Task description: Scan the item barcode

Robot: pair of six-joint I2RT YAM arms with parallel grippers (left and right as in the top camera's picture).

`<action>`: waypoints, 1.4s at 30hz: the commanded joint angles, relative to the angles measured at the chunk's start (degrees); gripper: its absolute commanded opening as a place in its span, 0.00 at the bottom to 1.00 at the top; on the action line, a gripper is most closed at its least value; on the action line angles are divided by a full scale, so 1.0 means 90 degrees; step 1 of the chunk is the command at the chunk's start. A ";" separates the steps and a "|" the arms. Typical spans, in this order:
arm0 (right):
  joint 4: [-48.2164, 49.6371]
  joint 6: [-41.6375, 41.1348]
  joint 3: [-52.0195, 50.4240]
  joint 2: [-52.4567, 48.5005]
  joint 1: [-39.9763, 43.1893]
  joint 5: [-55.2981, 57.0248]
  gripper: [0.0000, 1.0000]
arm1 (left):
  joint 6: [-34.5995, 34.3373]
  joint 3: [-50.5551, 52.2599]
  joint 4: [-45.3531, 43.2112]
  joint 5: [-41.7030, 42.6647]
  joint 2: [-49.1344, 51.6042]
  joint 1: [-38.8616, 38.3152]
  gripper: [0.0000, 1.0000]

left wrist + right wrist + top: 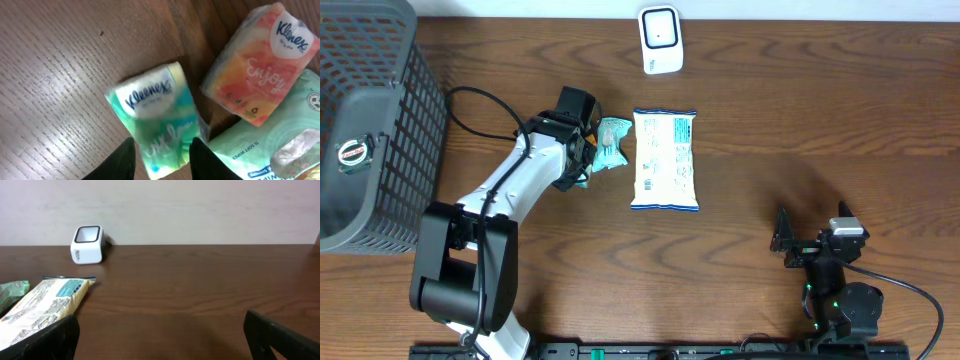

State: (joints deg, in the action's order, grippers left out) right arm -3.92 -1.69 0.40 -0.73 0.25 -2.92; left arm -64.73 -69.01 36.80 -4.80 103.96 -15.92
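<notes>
**Left gripper over the green tissue pack, short of the scanner**

Furthest left of the scanner [661, 40] I have the dark wire basket [390, 90], at the table's [800, 120] left edge. A small round thing with a red-and-white label [353, 153] lies inside it.

Next comes the left arm [510, 185], reaching up the table towards the scanner. The left gripper [163, 142] stops left of the scanner, on the robot's side of it. Its jaws stand part-way apart with the lower end of the green Kleenex pack [152, 107] between them. That pack is blurred on my wrist view, and I cannot tell whether the jaws are pinching it or only flanking it. It sits apart from the scanner, a little to the left and nearer the robot.

Right of it on the wrist view lies an orange Kleenex pack [257, 65], and below that a pale green pack of soft wipes [250, 150] that it overlaps.

A flat white packet with blue print [665, 160] lies directly on the robot's side of the scanner, just beside the pale green pack, long side pointing at the scanner. The scanner itself stands at the far edge of the table, white with a dark window.

Well to the right of the scanner and close to the robot's base, the right gripper [160, 319] is spread wide with nothing in it, held up over bare wood
</notes>
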 commanded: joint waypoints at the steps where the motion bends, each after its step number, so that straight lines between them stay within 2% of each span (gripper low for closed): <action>1: -0.0017 0.0005 -0.0012 0.0022 0.0051 0.0024 0.99 | 0.0097 -0.0012 -0.0109 0.0087 0.0032 -0.0024 0.36; 7: -0.0019 0.0005 -0.0012 0.0022 0.0051 0.0024 0.99 | 0.0976 -0.0641 -0.0175 0.0267 -0.0653 0.0124 0.37; 9: -0.0017 0.0007 -0.0012 0.0022 0.0051 0.0024 0.99 | 0.1642 -0.0942 -0.0571 0.0262 -0.1455 0.0347 0.45; 14: -0.0019 0.0007 -0.0012 0.0022 0.0051 0.0024 0.99 | 0.2769 -0.1037 -0.1430 -0.0024 -0.2528 0.0896 0.56; 19: -0.0019 0.0007 -0.0012 0.0022 0.0051 0.0024 0.99 | 0.3485 -0.1037 -0.2601 -0.0486 -0.3283 0.1817 0.58; 21: -0.0019 0.0007 -0.0012 0.0022 0.0051 0.0024 0.99 | 0.3521 -0.1037 -0.3033 -0.0772 -0.3461 0.2259 0.58; 23: -0.0019 0.0005 -0.0012 0.0022 0.0051 0.0024 0.99 | 0.3560 -0.1037 -0.3745 -0.1389 -0.3531 0.3208 0.59; 25: -0.0017 0.0005 -0.0012 0.0019 0.0051 0.0024 0.99 | 0.3827 -0.1037 -0.3857 -0.1426 -0.3456 0.3679 0.63; 26: -0.0019 0.0005 -0.0012 0.0022 0.0051 0.0024 0.99 | 0.4007 -0.1037 -0.3871 -0.1416 -0.3393 0.3915 0.66; 27: -0.0019 0.0005 -0.0012 0.0022 0.0051 0.0024 0.99 | 0.4889 -0.1042 -0.3934 -0.0950 -0.3194 0.4333 0.81; 28: -0.0019 0.0007 -0.0012 0.0022 0.0051 0.0024 0.99 | 0.5518 -0.1090 -0.3963 -0.0435 -0.3004 0.4588 0.91; 30: -0.0019 0.0005 -0.0012 0.0019 0.0051 0.0024 0.99 | 0.6127 -0.1418 -0.3575 0.0306 -0.2623 0.4920 0.94; 34: -0.0019 0.0005 -0.0012 0.0022 0.0051 0.0024 0.99 | 0.6589 -0.3259 -0.1494 0.0974 -0.1377 0.5540 0.92; 36: -0.0017 0.0005 -0.0012 0.0022 0.0051 0.0024 0.99 | 0.6931 -0.3925 -0.0923 0.1396 -0.0831 0.5727 0.92; 42: -0.0019 0.0005 -0.0012 0.0019 0.0051 0.0024 0.99 | 0.7312 -0.3946 -0.0797 0.1457 -0.0226 0.5860 0.97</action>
State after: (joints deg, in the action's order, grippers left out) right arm -3.92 -1.69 0.40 -0.73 0.25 -2.90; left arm -3.25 -103.35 28.91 5.45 100.07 36.45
